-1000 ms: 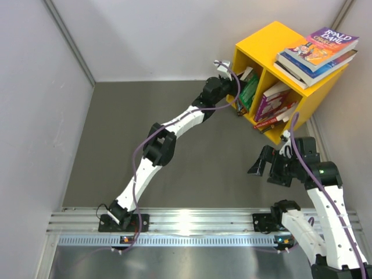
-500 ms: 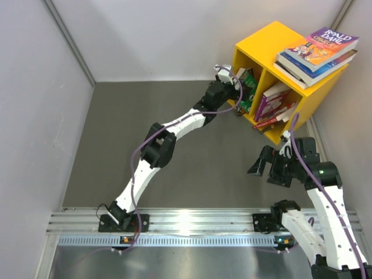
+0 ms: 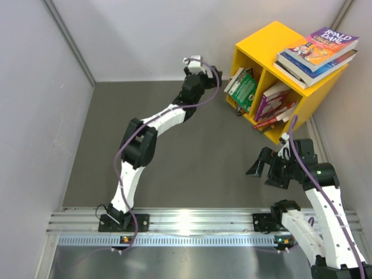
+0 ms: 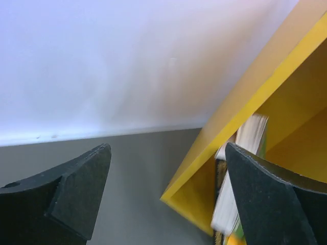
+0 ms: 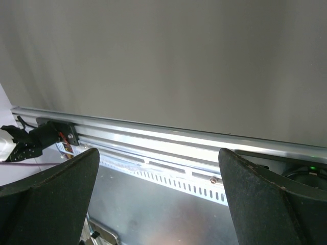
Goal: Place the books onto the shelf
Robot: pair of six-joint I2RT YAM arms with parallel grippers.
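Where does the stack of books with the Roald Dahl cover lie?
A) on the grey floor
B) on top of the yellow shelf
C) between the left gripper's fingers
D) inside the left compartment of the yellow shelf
B: in the top view, the Roald Dahl stack rests on the upper face of the yellow shelf, above its right compartment.

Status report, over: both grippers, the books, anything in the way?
Left gripper open, empty, just outside shelf. Right gripper open, empty, facing rail. Books in both compartments, stack on top. Nothing seen blocking.
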